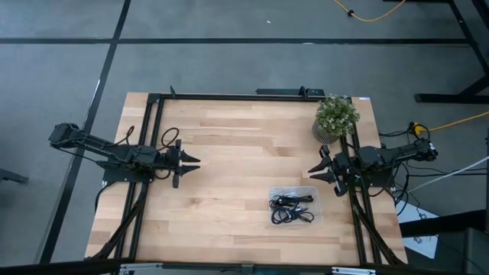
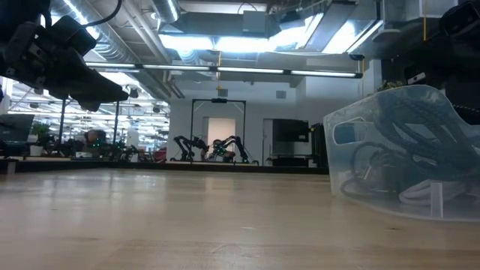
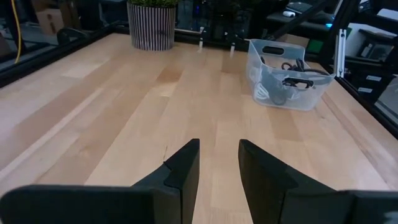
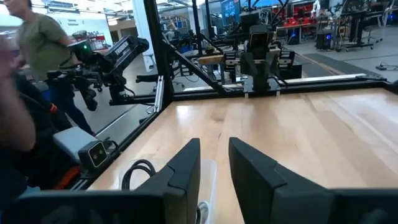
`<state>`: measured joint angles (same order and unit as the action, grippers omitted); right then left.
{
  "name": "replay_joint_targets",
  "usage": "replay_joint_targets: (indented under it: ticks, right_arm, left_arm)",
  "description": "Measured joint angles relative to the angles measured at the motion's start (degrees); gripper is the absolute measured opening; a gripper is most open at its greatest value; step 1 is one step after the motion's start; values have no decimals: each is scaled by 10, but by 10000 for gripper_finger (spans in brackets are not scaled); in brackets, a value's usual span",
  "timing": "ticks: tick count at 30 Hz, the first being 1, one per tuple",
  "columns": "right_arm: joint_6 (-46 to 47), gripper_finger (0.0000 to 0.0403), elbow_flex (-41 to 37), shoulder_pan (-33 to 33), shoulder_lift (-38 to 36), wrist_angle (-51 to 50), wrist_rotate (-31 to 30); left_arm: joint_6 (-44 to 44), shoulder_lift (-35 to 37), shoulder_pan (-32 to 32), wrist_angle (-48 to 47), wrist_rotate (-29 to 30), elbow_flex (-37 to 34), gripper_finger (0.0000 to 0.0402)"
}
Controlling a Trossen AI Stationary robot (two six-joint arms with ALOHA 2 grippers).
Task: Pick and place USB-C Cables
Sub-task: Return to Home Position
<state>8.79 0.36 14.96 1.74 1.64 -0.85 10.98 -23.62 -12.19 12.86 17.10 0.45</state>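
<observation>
Several USB-C cables (image 1: 291,209), mostly black, lie in loose bundles inside a clear plastic bin (image 1: 309,191) at the table's near right. The low view shows them through the bin's wall (image 2: 352,161), with a pale cable (image 2: 420,196) at the bottom. The left wrist view sees the bin (image 3: 273,96) far ahead. My left gripper (image 1: 191,162) hovers open over the table's left side, pointing right, its fingers (image 3: 186,165) with nothing between them. My right gripper (image 1: 315,173) hovers open at the right edge, just beyond the bin, pointing left; a black cable loop (image 4: 138,169) shows below it.
A potted plant (image 1: 335,118) stands at the far right corner, just behind my right arm. A dark metal frame (image 1: 229,96) runs along the table's edges. A person (image 4: 38,43) stands beyond the table's side in the right wrist view. Bare wood (image 1: 237,153) lies between the grippers.
</observation>
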Motion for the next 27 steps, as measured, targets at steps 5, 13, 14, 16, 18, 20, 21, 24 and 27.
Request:
replay_joint_targets:
  ticks: [5,13,14,16,18,20,21,24,27]
  right_arm:
    - [0,90,0,0,0,0,0]
    - [-1,90,0,0,0,0,0]
    - [-1,90,0,0,0,0,0]
    - [-1,90,0,0,0,0,0]
    - [-1,90,0,0,0,0,0]
    - [-1,90,0,0,0,0,0]
    - [-1,90,0,0,0,0,0]
    - [-2,90,0,0,0,0,0]
    - [-2,90,0,0,0,0,0]
  left_arm:
    - [0,0,0,0,0,0,105]
    - [0,0,1,-4,0,0,105]
    - [0,0,1,-4,0,0,105]
    - [0,1,1,-3,0,0,105]
    - [0,9,7,-3,0,0,105]
    - [0,17,13,-3,0,0,105]
    - [0,18,16,-3,0,0,105]
    - [0,27,26,-8,0,0,105]
    - [0,47,31,-21,0,0,105]
